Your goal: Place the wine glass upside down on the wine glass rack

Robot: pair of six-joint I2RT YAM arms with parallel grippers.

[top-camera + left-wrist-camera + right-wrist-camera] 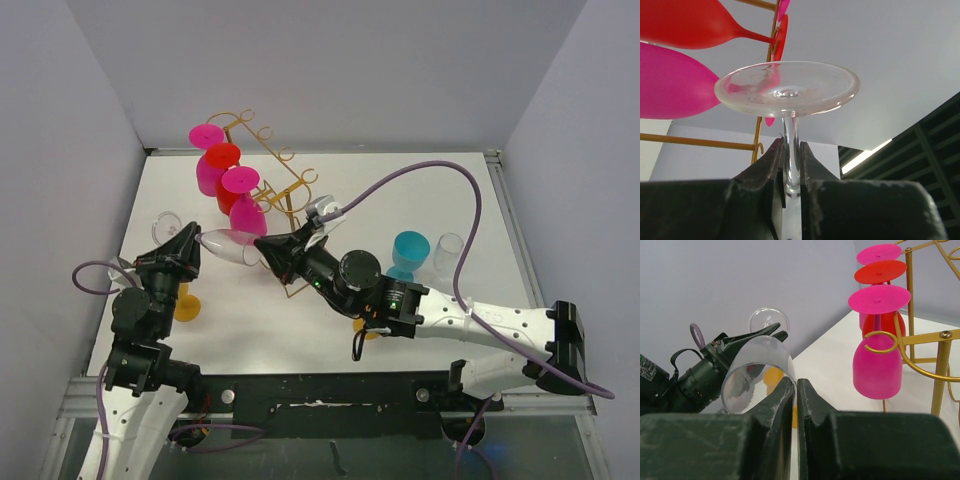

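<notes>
Left gripper (188,243) pinched tight on the stem of the clear wine glass (228,243), just below its foot. Glass lies on its side, spanning the gap between the two grippers. Right gripper (266,250) pressed together on the bowl's rim; gold rack (290,190) stands just behind, with pink glasses (247,215) and a red glass (222,155) hanging upside down

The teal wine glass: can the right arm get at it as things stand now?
Probably not yet. The right gripper is shut on the rim of the clear wine glass. The teal wine glass stands close beside that arm, with nothing between, so once freed it likely could.
</notes>
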